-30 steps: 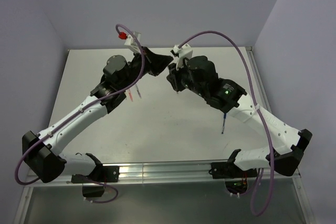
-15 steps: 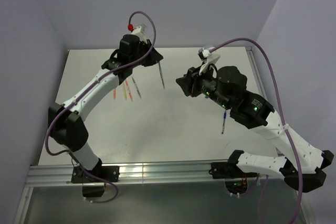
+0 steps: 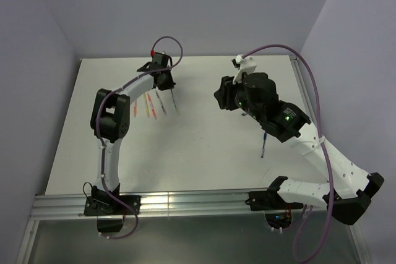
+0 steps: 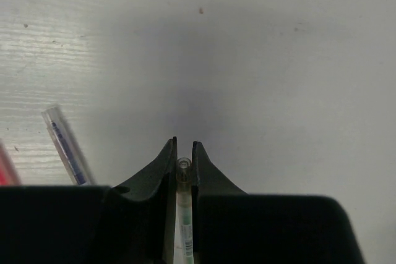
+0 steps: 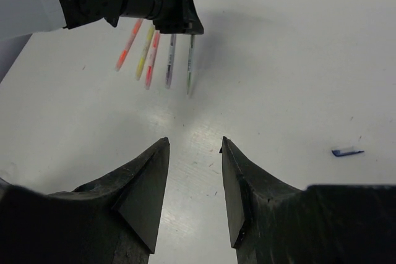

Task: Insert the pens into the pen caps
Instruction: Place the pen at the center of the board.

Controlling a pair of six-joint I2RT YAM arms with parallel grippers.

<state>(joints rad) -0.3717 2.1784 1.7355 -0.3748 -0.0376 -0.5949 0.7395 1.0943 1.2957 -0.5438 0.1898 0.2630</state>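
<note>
Green pen (image 4: pixel 184 214) pinched in the nearly closed left tool (image 4: pixel 184 146), beside four pens (image 5: pixel 152 59) lying in a row on the bench (image 3: pixel 204 146). Right tool (image 5: pixel 193 141) partly open, empty, above the bench. Blue cap (image 5: pixel 346 151) lies well apart.

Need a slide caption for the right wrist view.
Right gripper open over the table; beyond, left gripper holds the green-clear pen beside four pens lying in a row.

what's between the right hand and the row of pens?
Nothing. The right wrist view shows only bare table between the right hand and the row of pens.
</note>
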